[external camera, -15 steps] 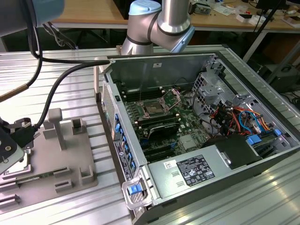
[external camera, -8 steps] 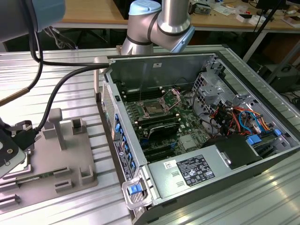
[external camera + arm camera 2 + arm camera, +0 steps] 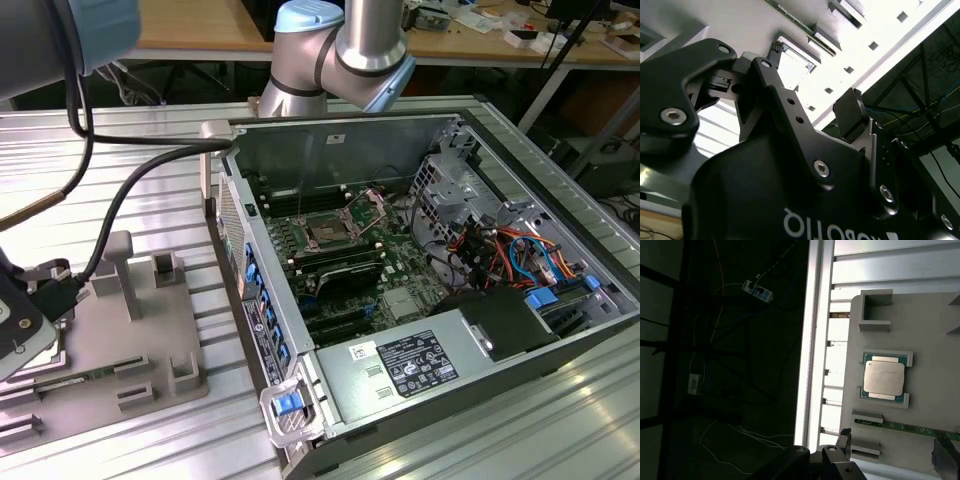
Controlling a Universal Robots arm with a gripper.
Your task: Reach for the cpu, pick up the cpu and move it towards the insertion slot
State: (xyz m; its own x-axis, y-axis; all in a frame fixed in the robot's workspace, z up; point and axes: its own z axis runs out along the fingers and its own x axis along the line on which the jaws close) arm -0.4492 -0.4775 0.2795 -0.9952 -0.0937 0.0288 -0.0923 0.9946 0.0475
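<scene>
First wrist view is showing the cpu (image 3: pixel 883 378) lying flat in its nest on the grey fixture plate (image 3: pixel 932 325). Its silvery top is facing up and its green rim is peeking out. A raised corner bracket is hugging it on each of two opposite sides. The gripper (image 3: pixel 894 446) is hanging over the same plate with its jaws spread wide apart, clasping nothing. The chip is sitting just beyond the fingertips, apart from both, and not between them. A thin green-edged board strip (image 3: pixel 912 427) is lying in the plate between the chip and the fingertips. In the second wrist view the black gripper body is looming large, with the pale square of the chip showing past one finger.

In the exterior view the fixture plate is resting on the slatted aluminium table (image 3: pixel 150 150). It is lying at nine o'clock from the open computer case (image 3: pixel 340 140), on the exterior view's left. The arm (image 3: pixel 345 45) is rising behind the case at twelve o'clock and reaching round to the picture's edge at about ten o'clock, with a dark cable (image 3: pixel 130 190) trailing along it. The insertion slot (image 3: pixel 328 232) is sitting on the motherboard inside the case. Its dark centre is lying uncovered, and its metal bracket (image 3: pixel 366 207) is tilting up at two o'clock from it. The slot and the chip are lying well apart.
</scene>
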